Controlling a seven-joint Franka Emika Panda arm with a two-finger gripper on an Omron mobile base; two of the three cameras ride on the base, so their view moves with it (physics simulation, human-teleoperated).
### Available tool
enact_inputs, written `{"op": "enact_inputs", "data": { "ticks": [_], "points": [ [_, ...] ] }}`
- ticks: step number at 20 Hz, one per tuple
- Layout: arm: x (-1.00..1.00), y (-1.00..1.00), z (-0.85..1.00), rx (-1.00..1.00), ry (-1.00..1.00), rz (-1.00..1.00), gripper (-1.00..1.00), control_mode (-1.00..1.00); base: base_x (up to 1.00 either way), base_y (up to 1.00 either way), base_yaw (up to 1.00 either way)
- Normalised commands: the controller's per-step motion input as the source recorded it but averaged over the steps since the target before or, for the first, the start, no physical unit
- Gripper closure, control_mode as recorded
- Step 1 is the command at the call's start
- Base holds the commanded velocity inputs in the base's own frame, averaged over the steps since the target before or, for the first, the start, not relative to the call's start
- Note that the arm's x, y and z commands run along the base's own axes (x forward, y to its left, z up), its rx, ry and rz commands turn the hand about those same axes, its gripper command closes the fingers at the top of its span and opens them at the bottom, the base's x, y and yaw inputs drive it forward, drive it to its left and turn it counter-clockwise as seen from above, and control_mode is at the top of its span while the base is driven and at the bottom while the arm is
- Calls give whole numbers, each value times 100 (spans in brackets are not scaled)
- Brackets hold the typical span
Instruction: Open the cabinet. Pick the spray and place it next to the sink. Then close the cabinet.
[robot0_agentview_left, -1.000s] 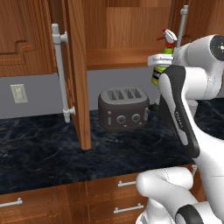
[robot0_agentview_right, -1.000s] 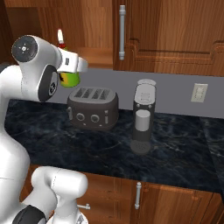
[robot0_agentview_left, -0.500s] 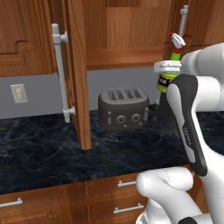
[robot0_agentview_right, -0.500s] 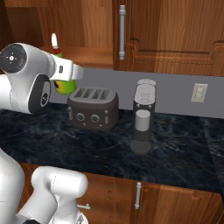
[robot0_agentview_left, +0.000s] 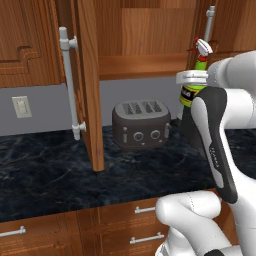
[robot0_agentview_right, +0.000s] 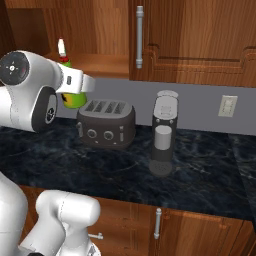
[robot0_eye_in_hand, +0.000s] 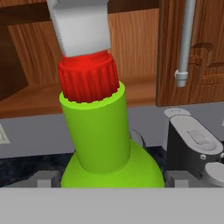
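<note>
Spray (robot0_agentview_left: 196, 75) sits in the gripper (robot0_agentview_left: 192, 78), lifted off the shelf and hanging in the air just in front of the open cabinet (robot0_agentview_left: 135, 37), above the dark marble counter (robot0_agentview_left: 55, 175) and to the right of the toaster (robot0_agentview_left: 142, 124) as the left base view shows it. The jaws stand wide apart yet are closed around the bottle's round green body — a broad grip, with the white hand wrapped at the level of the yellow-and-black label. In the hand view the green body (robot0_eye_in_hand: 107, 144) fills the space between the two light grey fingertips (robot0_eye_in_hand: 46, 178), which press in at either side of its base.

The bottle stands nearly upright, its long axis close to vertical, with the red collar and white trigger nozzle at the top — the nozzle leaning slightly away from the cabinet. From the right base view the spray (robot0_agentview_right: 70, 97) shows past the arm's shoulder, its lower green bulb just left of the toaster.

The cabinet door (robot0_agentview_left: 87, 85) is swung out edge-on, its long silver bar handle (robot0_agentview_left: 70, 85) facing left. A coffee machine (robot0_agentview_right: 164, 132) stands on the counter to the toaster's right.
</note>
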Motion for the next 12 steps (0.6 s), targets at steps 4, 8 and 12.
{"op": "enact_inputs", "data": {
  "ticks": [4,8,12],
  "points": [
    [0,0,0,0,0,0,100,-100,0,0,0],
    [-1,0,0,0,0,0,100,-100,0,0,0],
    [-4,0,0,0,0,0,100,100,-17,0,-2]
  ]
}}
